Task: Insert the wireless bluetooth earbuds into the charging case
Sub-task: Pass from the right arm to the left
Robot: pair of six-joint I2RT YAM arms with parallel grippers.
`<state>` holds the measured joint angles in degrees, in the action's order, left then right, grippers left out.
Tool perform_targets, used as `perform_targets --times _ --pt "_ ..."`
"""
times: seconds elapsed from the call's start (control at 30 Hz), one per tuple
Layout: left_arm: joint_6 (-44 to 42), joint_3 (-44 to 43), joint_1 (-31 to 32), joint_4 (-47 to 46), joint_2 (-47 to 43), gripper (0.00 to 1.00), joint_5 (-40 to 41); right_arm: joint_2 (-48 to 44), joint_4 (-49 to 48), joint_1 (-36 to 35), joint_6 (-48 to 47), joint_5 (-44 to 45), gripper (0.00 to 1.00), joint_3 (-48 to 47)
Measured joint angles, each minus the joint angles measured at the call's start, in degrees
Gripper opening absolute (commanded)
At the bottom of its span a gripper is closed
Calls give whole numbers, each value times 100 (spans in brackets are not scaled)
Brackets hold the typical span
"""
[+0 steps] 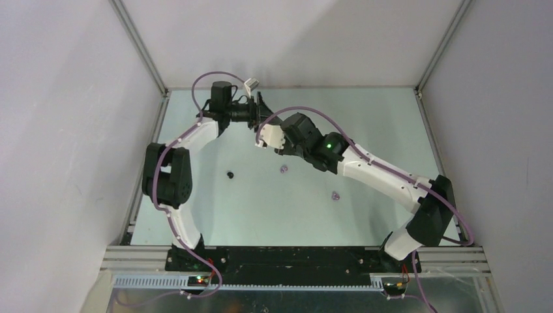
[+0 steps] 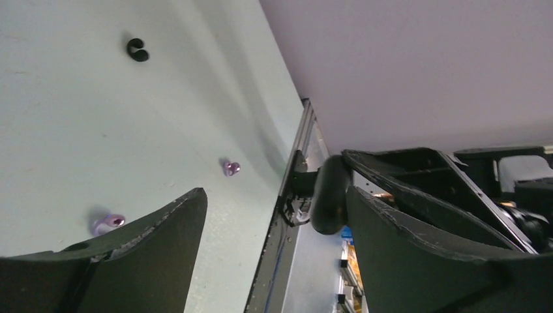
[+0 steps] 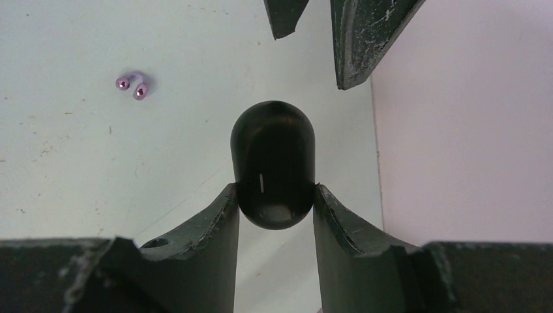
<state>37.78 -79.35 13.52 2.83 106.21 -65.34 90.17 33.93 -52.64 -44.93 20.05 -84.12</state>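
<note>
**Top external.** A black earbud [image 1: 229,175], a lilac earbud [image 1: 283,169] and a second lilac earbud [image 1: 336,195] lay loose on the table [image 1: 391,130], well apart from the case.

**Right wrist.** The right gripper [image 3: 274,190] clenched the black capsule-shaped charging case [image 3: 274,156]. The case looked closed, its contents hidden.

**Left wrist.** The left gripper [image 2: 274,195] stood released, with the case near its fingertips.

**Risk.** An off-centre pinch by the left gripper might twist the smooth case out of the right gripper's hold.
</note>
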Motion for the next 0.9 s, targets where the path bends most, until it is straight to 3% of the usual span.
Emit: perform_targets --times 0.3,0.5,0.7,0.9 --pt "695 199 186 -977 -2 81 -234 -37 -136 199 107 -105 26 162" --pt "457 199 308 -627 -2 71 -234 -48 -164 199 146 -153 26 162" --pt "313 166 363 -422 50 68 -240 -52 -155 199 149 -197 27 162" --pt "254 74 413 -350 101 53 -256 -52 -118 212 164 -216 27 177"
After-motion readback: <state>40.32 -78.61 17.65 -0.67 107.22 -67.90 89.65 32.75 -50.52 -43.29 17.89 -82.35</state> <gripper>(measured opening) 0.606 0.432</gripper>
